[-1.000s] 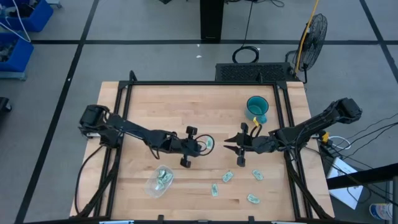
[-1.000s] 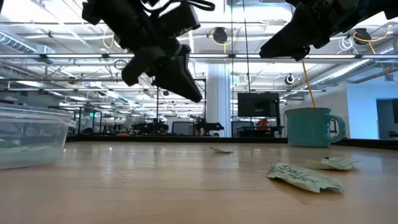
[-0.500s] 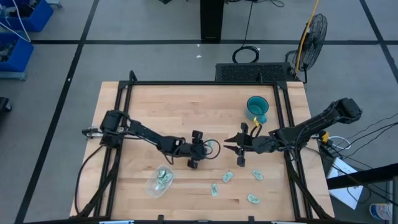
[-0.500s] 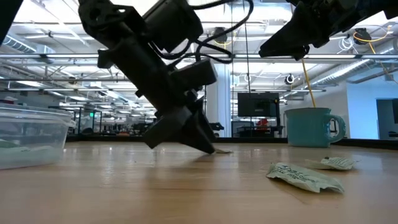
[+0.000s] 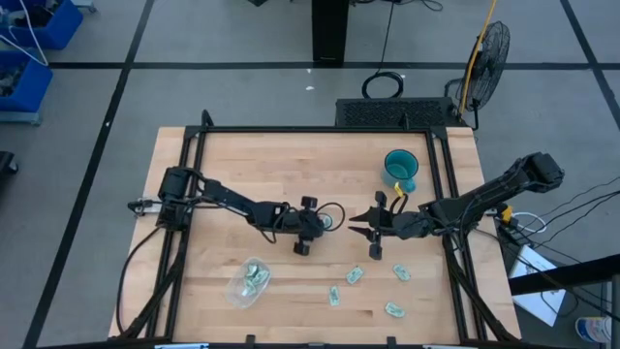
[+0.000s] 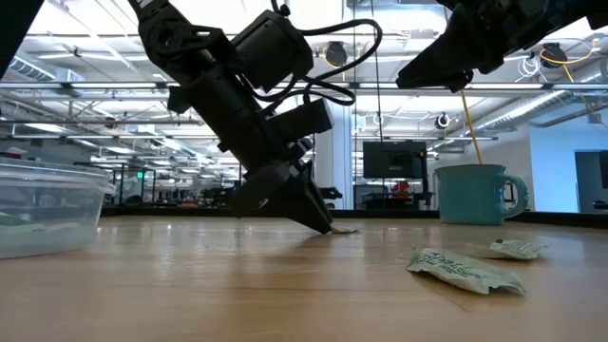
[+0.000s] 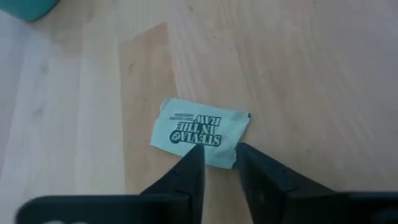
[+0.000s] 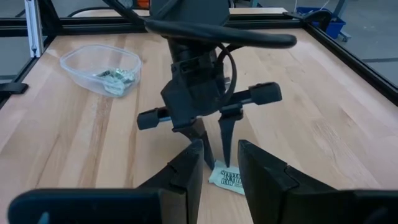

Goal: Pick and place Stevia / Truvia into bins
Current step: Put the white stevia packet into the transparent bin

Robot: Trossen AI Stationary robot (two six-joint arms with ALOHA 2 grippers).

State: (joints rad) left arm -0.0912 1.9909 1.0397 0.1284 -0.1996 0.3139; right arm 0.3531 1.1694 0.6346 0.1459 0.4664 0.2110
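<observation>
One pale green Stevia sachet (image 7: 200, 132) lies flat on the wood near the table's middle (image 5: 329, 221). My left gripper (image 7: 217, 163) is open and points steeply down at it, with its tips at table level (image 6: 321, 224) on either side of the sachet's near edge. My right gripper (image 8: 221, 150) is open and hovers above the table just right of that spot (image 5: 360, 229), touching nothing. The see-through bin (image 5: 244, 283) sits near the front left with several sachets inside. More sachets (image 5: 354, 276) (image 5: 400, 273) lie flat toward the front right. My left gripper comes from above, slanting toward the table's right. One fingertip (image 7: 194, 157) overlaps the sachet's near edge (image 7: 208, 158) and the other (image 7: 247, 152) stands beside its corner. The sachet lies flat on the table. Whether the tips touch it, I cannot tell.
A teal mug (image 5: 399, 169) stands toward the far right, behind my right arm. Two more sachets (image 5: 334, 296) (image 5: 394, 310) lie near the front edge. A black frame (image 5: 291, 129) borders the table. Bare wood stretches across the far left half.
My left gripper has moved a little toward the table's right and dropped from well above the table down to the sachet, its tips now at the tabletop. The sachet has stayed in place.
</observation>
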